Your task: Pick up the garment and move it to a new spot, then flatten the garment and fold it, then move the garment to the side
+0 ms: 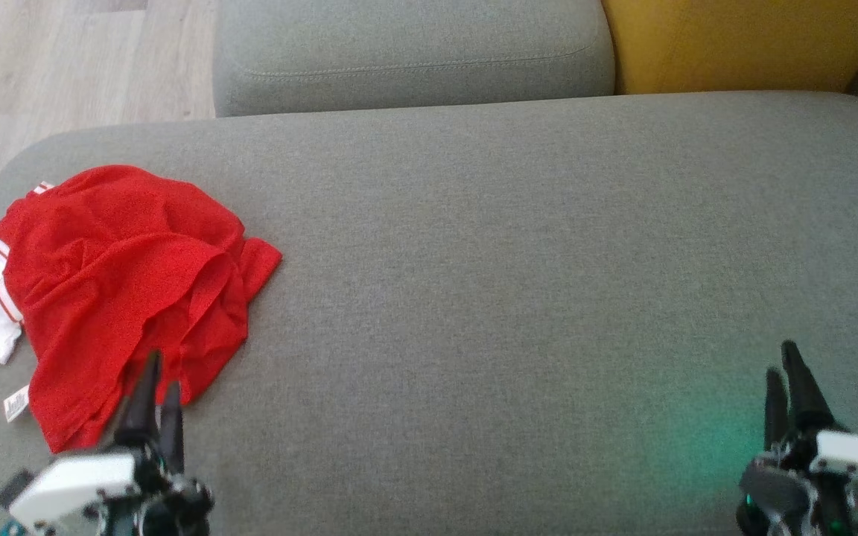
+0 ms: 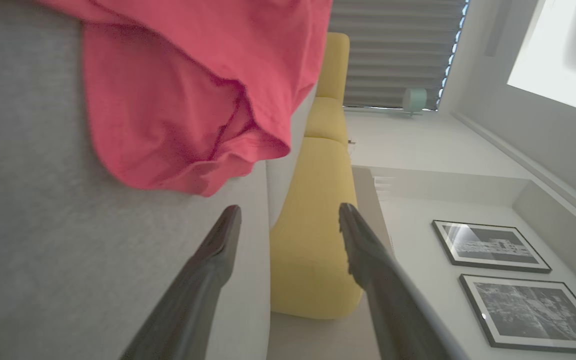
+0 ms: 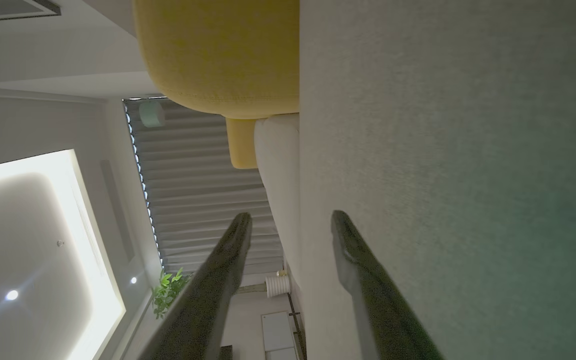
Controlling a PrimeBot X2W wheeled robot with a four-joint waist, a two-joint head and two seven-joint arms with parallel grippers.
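Left claw (image 1: 162, 371), jaws apart, empty, just short of crumpled garment (image 1: 124, 275).

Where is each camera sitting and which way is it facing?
Head view: on the head, looking down at the grey sofa seat and red garment; left gripper and right gripper at the bottom.
Left wrist view: on that wrist, facing the garment between its open fingers.
Right wrist view: on that wrist, facing along bare seat between its open fingers.
Shared: both wrist views show the yellow cushion.
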